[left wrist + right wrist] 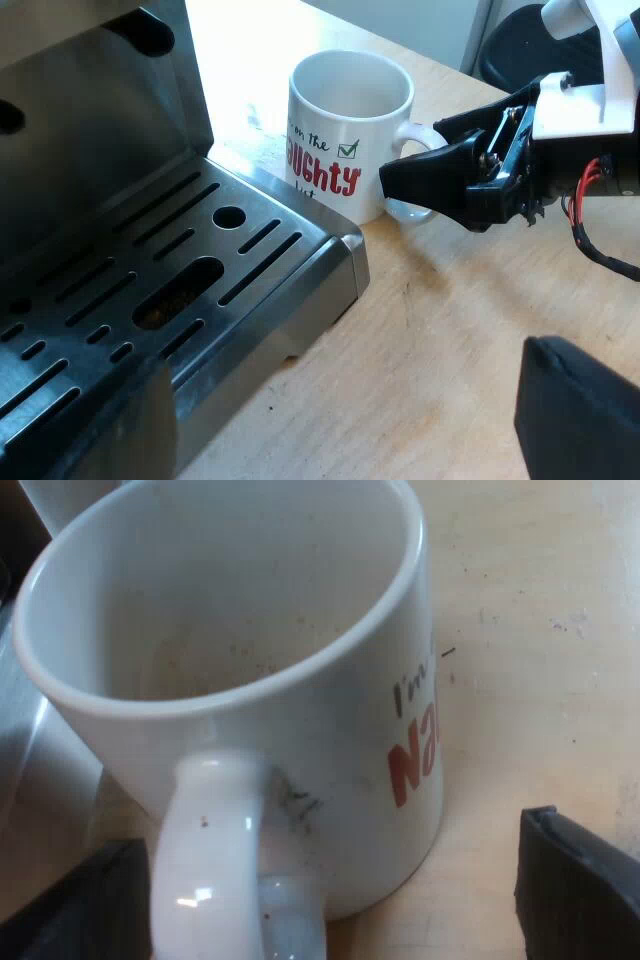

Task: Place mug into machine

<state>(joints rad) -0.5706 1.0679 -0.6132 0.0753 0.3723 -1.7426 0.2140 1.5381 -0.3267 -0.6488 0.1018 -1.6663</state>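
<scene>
Two black fingers of the right gripper (330,845) stand spread to either side of the looped handle (215,860) of a white ceramic mug with red lettering (230,630). The handle sits in the gap between them and neither finger presses on it, so this gripper is released and grasps nothing yet.

The mug stands upright on the pale wooden table (530,630), just beside the corner of the slotted steel drip tray (300,275) of the brushed-metal espresso machine (90,120). It is off the tray, not on its grate.

What matters for the coming move is the line of the handle. It points away from the machine and straight at the right gripper, so the tray lies beyond the mug, on its far side from that gripper. By my reading the step in hand is to clench on the handle, then lift the mug clear of the tray's raised lip and carry it onward along that same line.

The right arm is much the nearer. The left gripper (330,400) hangs above the tray's front edge, fingers wide apart and holding nothing, well apart from the mug. A hold on the handle alone may let the mug tilt as it rises.
</scene>
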